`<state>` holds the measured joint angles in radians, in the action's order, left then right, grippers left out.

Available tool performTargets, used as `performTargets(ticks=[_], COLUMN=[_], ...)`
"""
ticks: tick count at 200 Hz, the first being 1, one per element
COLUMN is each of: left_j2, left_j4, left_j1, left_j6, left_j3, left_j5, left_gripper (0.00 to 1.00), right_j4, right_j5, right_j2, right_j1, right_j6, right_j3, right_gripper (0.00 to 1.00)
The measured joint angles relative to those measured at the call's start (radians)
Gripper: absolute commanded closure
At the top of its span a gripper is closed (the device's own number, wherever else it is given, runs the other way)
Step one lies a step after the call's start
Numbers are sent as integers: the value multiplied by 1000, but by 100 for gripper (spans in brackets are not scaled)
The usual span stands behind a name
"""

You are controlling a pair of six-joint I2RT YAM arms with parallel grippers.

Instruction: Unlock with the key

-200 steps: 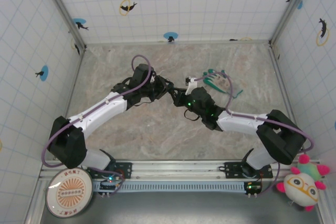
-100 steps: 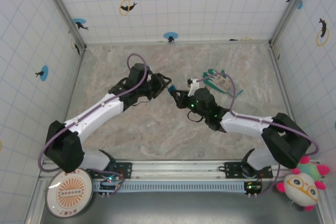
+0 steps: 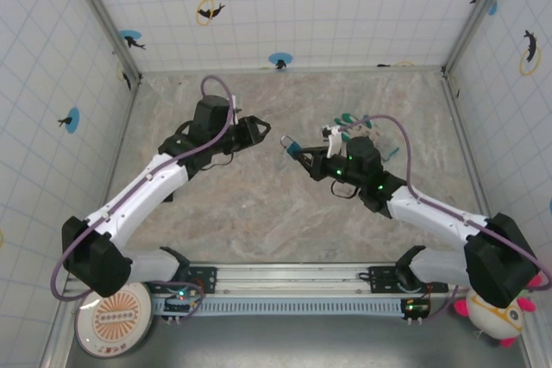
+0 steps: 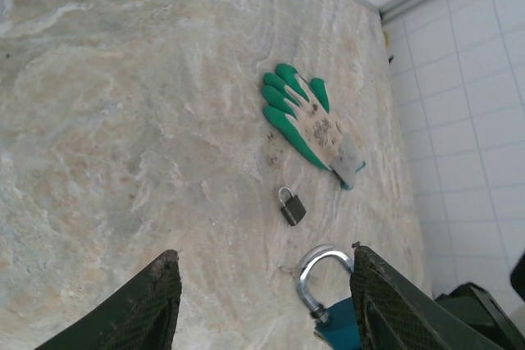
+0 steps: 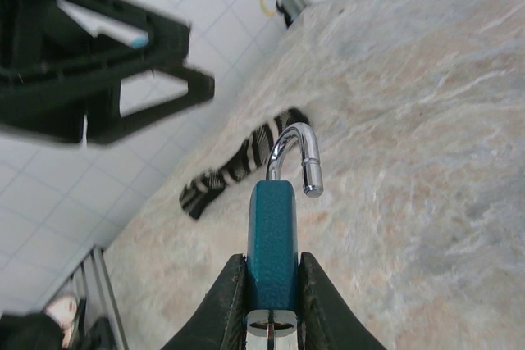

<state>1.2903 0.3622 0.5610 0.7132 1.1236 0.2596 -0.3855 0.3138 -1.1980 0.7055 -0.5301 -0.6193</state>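
My right gripper (image 5: 271, 272) was pinching the blue padlock (image 5: 271, 227) by its flat sides. It held the lock above the marble table (image 4: 123, 120), near the green glove (image 4: 308, 125), on the glove's side that faces the left arm. The shackle (image 5: 294, 141) stood up with one leg out of the body, so I judged the lock already sprung. The left gripper (image 4: 262, 252) hung spread and empty, farther from the glove than the padlock and apart from the shackle. The key I could not locate: a pale piece (image 5: 271, 323) with a dark slit at the padlock's foot could be keyhole or key, I cannot tell which. A small dark padlock (image 4: 291, 206) lay just beside the glove's cuff. To finish well, I would keep the right grip firm and level, and confirm that the shackle swings free before lowering anything.
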Motion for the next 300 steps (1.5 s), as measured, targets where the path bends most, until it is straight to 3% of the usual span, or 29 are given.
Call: performTargets(ticks=[59,126,155,184,215,265,300], left_j2=[21,74,78,98,109,109,109], left_j4=[45,58,58,58,58,51,52], left_j1=[0,0,0,1,10,23,28], left_j6=[-189,-220,-220,-226,-241,-245,-246], left_j3=[31,31,31,29,28,17,5], left_j5=[178,257,280,302,315,351,373], left_gripper=[44,48,58,61,64,82,83], right_j4=[129,141,155,160,175,214,189], right_j5=[118,163,175,185,183,101,9], right_j2=[18,35,56,88,116,169,221], right_j1=[-14,-14,-14,-13,-13,-13,-13], right_j6=[105,143,162,186,215,248,249], right_j3=[-39,-47,-50,-58,-58,-58,-44], right_gripper=[100,100,100,100,100,100,100])
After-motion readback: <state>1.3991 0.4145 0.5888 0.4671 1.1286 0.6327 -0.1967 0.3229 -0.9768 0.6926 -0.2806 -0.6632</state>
